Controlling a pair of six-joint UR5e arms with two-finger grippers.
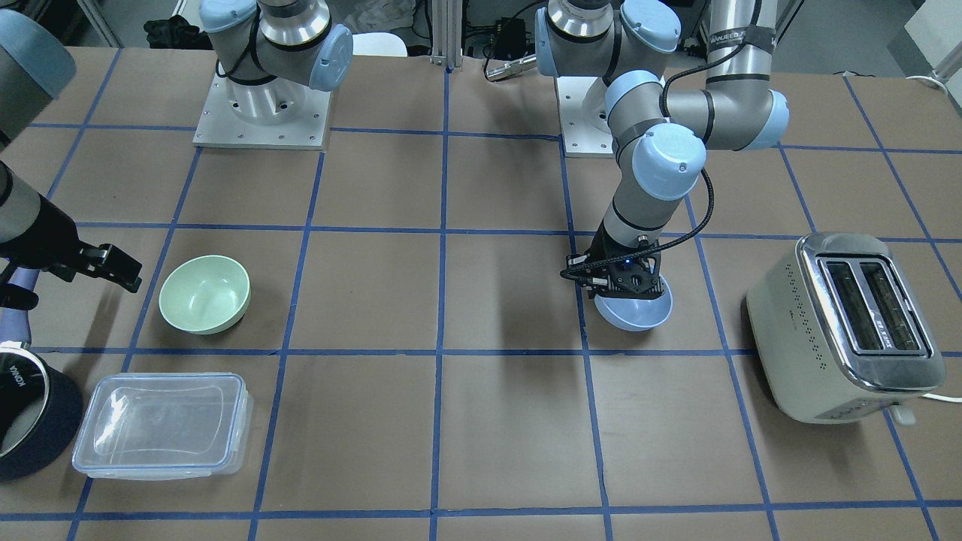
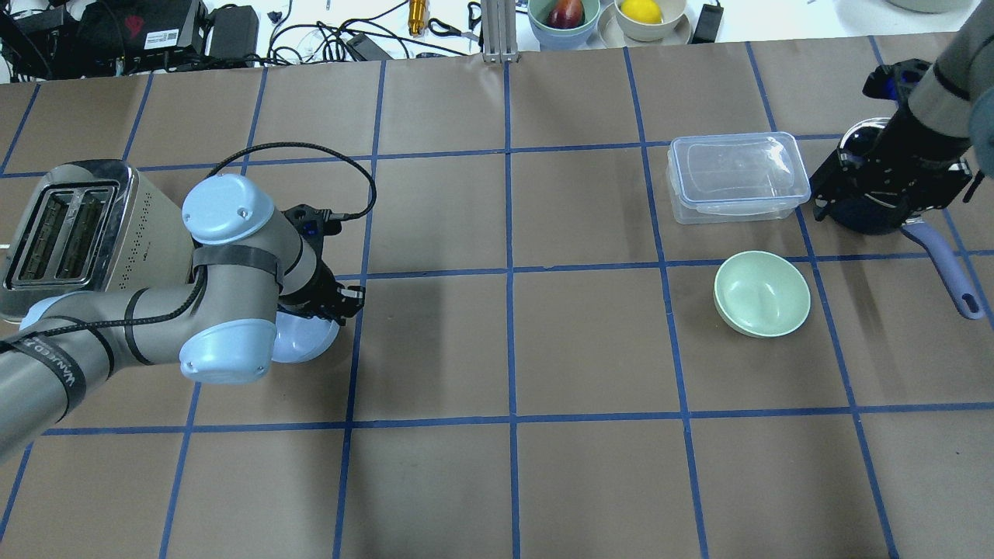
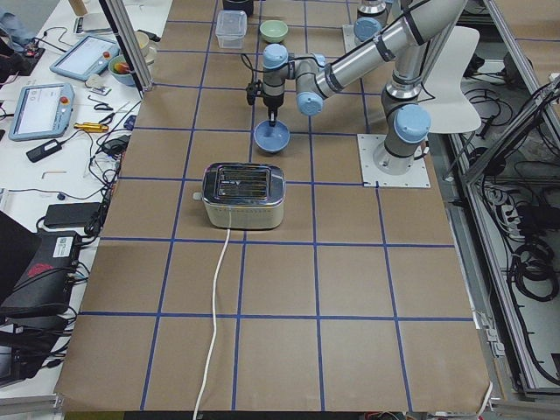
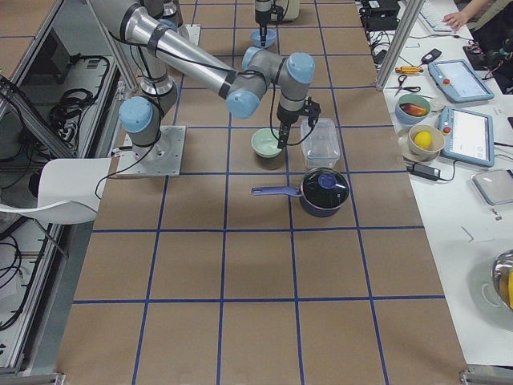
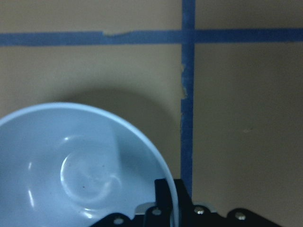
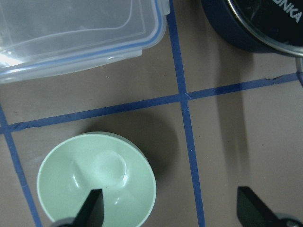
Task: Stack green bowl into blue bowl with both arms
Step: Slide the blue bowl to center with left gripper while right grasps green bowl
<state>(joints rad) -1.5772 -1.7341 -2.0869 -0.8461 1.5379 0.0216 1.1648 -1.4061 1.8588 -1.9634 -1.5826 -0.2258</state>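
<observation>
The pale blue bowl (image 1: 637,314) sits at the robot's left side, next to the toaster. My left gripper (image 1: 630,291) points down at it; in the left wrist view its fingers (image 5: 163,196) are closed over the bowl's rim (image 5: 156,156), one inside and one outside. The green bowl (image 1: 204,293) stands upright and empty on the table at the robot's right side. My right gripper (image 6: 173,208) hovers high beside it, open and empty.
A cream toaster (image 1: 849,323) stands just outside the blue bowl. A clear lidded container (image 1: 161,424) and a dark blue lidded pan (image 2: 874,213) with a long handle lie beyond the green bowl. Fruit bowls (image 2: 563,15) sit past the far edge.
</observation>
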